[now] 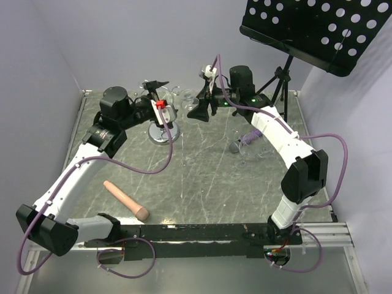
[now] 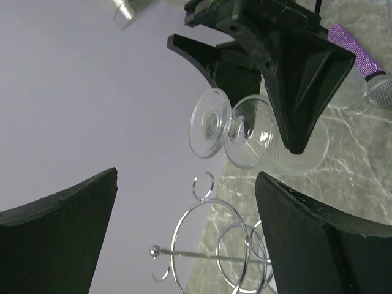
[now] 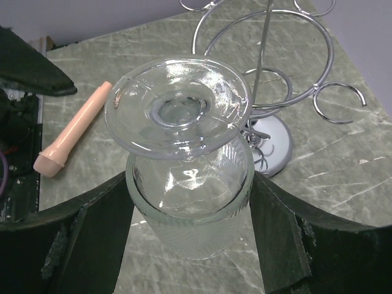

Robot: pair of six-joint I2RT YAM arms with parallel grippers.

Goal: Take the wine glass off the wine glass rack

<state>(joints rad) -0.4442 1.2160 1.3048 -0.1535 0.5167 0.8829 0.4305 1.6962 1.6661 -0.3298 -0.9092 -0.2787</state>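
My right gripper (image 3: 190,181) is shut on the bowl of the clear wine glass (image 3: 184,153), which hangs upside down with its round foot toward the camera. The glass is clear of the silver wire wine glass rack (image 3: 269,79), which stands just behind it. In the top view the right gripper (image 1: 196,110) holds the glass (image 1: 184,98) right of the rack (image 1: 164,133). My left gripper (image 2: 187,177) is open and empty, its jaws wide on either side of the rack's top ring (image 2: 208,245) without touching it. The glass (image 2: 245,131) shows beyond that ring.
A pink cylinder (image 1: 125,201) lies on the table at front left. A purple microphone (image 1: 245,141) lies right of centre. A black perforated music stand (image 1: 318,24) stands at the back right. Walls close in the left and back sides.
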